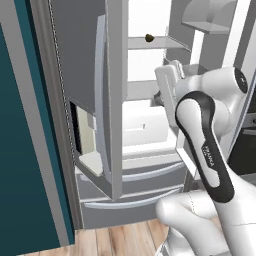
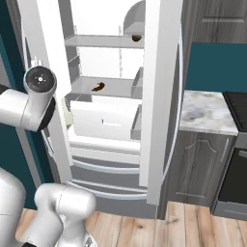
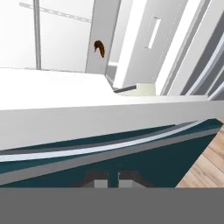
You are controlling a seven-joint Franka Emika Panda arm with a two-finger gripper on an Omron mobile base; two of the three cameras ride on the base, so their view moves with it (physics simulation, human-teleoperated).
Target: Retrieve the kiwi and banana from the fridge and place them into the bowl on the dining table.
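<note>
Left base view has a teal wall panel [image 1: 20,150] at the far left, then the fridge [image 1: 110,125] with its doors swung open onto a white shelved interior above two grey bottom drawers. A small dark rounded fruit, the kiwi [image 1: 149,37], sits on an upper shelf [image 1: 155,44], and the white arm [image 1: 205,150] rises at the right across the opening. In the right base view the arm's shoulder joint [image 2: 40,82] stands at the left; a brownish curved fruit, apparently the banana [image 2: 98,87], lies on the middle shelf [image 2: 103,88], and the kiwi [image 2: 137,37] rests on the shelf above, further right. Right of the open door [image 2: 161,96] a marble-topped cabinet [image 2: 205,113] adjoins a dark oven [image 2: 236,164], all over a wooden floor [image 2: 193,226]. In the hand view the gripper [image 3: 113,179] points at a white ledge with a teal surface below it; its jaws stand nearly together with only a thin slit between, holding nothing. The banana [image 3: 99,48] shows small and far off.
</note>
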